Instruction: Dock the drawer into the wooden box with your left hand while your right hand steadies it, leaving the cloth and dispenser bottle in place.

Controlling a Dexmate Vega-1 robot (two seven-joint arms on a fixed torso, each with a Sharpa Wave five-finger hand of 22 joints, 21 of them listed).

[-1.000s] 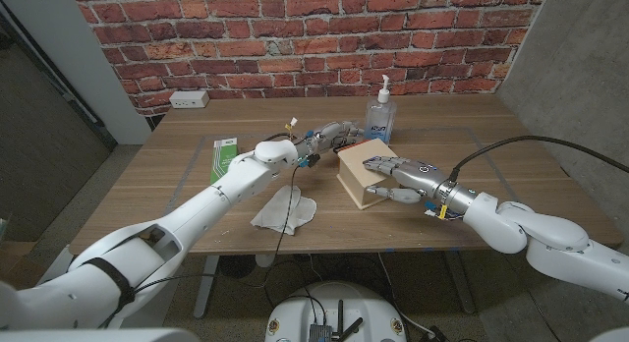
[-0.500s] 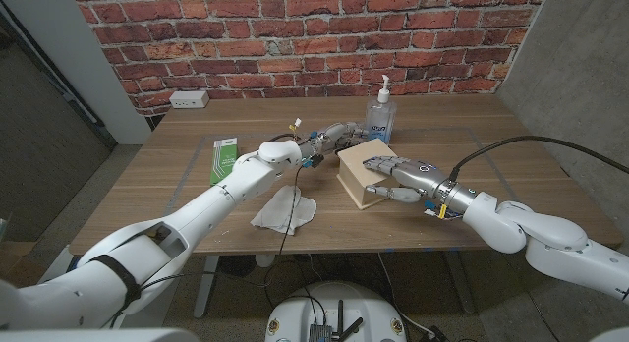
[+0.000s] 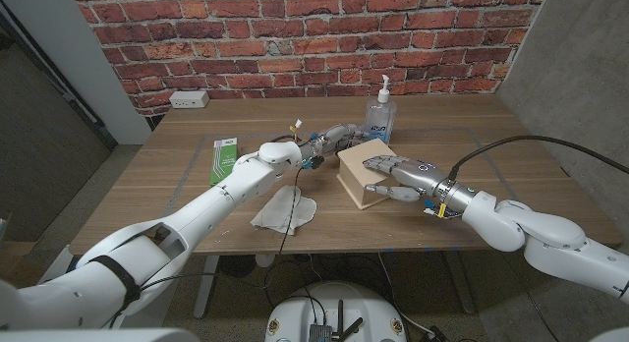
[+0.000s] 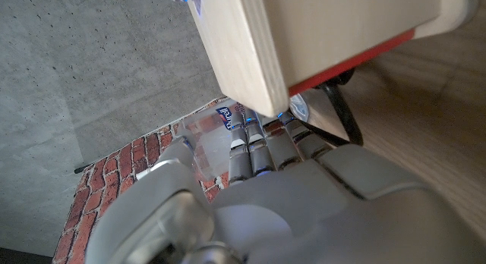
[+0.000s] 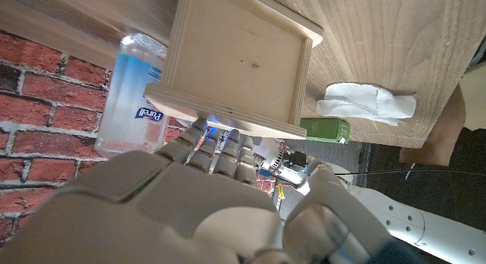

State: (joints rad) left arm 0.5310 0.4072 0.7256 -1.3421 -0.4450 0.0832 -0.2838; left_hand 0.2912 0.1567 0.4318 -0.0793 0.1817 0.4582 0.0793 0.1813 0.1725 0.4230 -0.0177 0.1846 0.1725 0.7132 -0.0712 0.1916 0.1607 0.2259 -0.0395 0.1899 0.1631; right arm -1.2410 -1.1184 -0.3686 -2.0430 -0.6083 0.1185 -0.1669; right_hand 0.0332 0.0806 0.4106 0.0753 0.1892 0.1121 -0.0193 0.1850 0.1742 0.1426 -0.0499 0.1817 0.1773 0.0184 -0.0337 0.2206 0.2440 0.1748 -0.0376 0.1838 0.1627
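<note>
Brick-backed table (image 3: 197, 185): Purell-labelled dispenser bottle (image 3: 380, 114) behind wooden box (image 3: 364, 172), both hands' grip unclear.

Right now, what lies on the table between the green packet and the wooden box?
In the head view, the robot's left arm crosses between the flat green packet and pale wooden box.

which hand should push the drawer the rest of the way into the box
Left. The left hand is already at the box's far side, fingers by the drawer end whose red edge still shows. The right hand lies across the box's top and front, better placed to steady it.
</note>
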